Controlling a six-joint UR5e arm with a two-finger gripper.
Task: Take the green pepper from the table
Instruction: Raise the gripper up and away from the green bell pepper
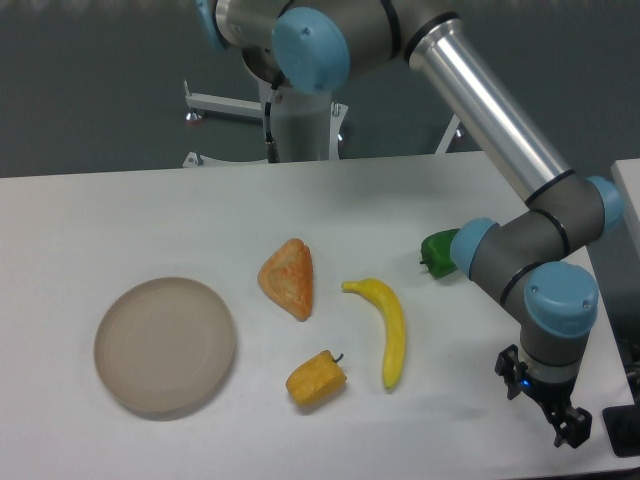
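You have two peppers, one green (438, 252) and one yellow-orange (316, 378), one banana (388, 328), one plate (165, 345), one pastry wedge (288, 278).

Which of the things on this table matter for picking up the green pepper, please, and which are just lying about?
Part of the job:
small glossy dark-green pepper, partly hidden behind the arm
white table
black two-finger gripper

Just lying about:
round beige plate
yellow banana
yellow-orange pepper
orange wedge-shaped piece

Plate (165, 345) left of banana (388, 325) (pepper (437, 251) behind).
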